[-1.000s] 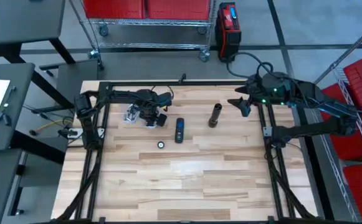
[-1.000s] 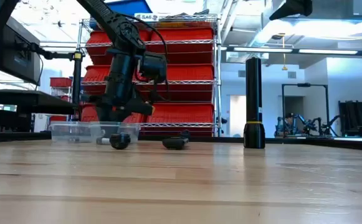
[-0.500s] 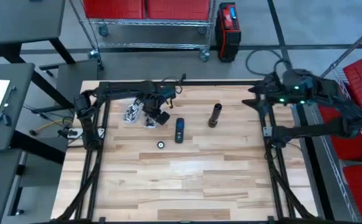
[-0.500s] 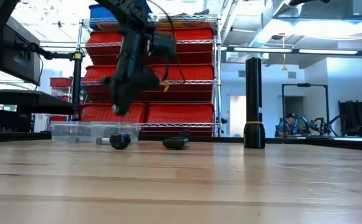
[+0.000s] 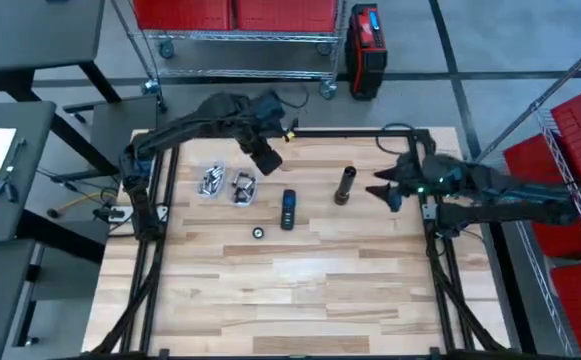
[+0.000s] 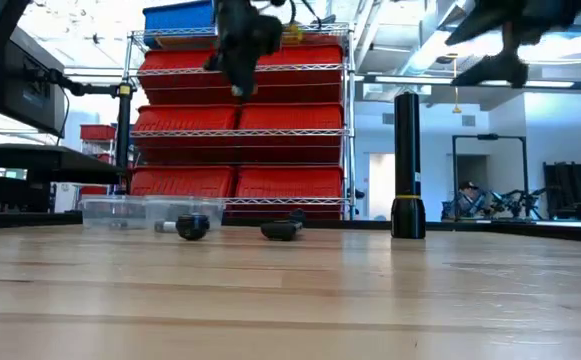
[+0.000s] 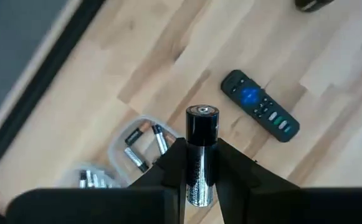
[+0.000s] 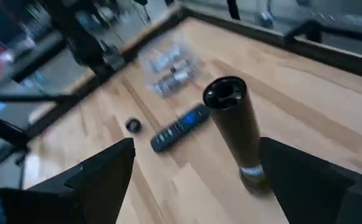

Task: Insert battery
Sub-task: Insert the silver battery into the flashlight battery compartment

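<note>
We have the battery (image 7: 202,155) gripped in the left gripper (image 5: 267,160) fingers, upper centre of the high view. Next – carry it right, to the upright flashlight (image 5: 345,185); right gripper (image 5: 387,190) waits there, fingers open.

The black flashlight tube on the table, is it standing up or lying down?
Standing upright. The flashlight tube rises straight from the table in the low view, its open end facing up in the right wrist view.
</note>
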Tool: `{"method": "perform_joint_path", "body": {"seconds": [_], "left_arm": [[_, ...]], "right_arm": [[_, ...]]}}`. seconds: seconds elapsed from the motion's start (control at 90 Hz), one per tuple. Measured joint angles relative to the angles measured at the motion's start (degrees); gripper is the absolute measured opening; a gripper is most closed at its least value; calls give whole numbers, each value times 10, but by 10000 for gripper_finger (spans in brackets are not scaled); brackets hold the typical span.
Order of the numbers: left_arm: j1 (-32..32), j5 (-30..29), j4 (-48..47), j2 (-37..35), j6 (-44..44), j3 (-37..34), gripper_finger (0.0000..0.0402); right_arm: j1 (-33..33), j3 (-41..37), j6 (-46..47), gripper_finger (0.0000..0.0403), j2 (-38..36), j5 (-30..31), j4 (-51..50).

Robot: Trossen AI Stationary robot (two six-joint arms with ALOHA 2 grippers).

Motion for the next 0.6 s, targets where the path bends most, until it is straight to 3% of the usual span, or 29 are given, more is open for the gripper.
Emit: {"method": "perform_joint_path", "body": {"seconds": [0.167,0.289,0.6], "left_arm": [[3,0,-46,0,13,75,37],[7,0,-68,0,15,118,37],[13,0,-78,-1,25,170,37]], "right_arm": [[37,-144,-20,329,-21,48,159],[33,-221,-58,329,-3,85,210],[-1,-235,-107,329,19,73,231]]}}
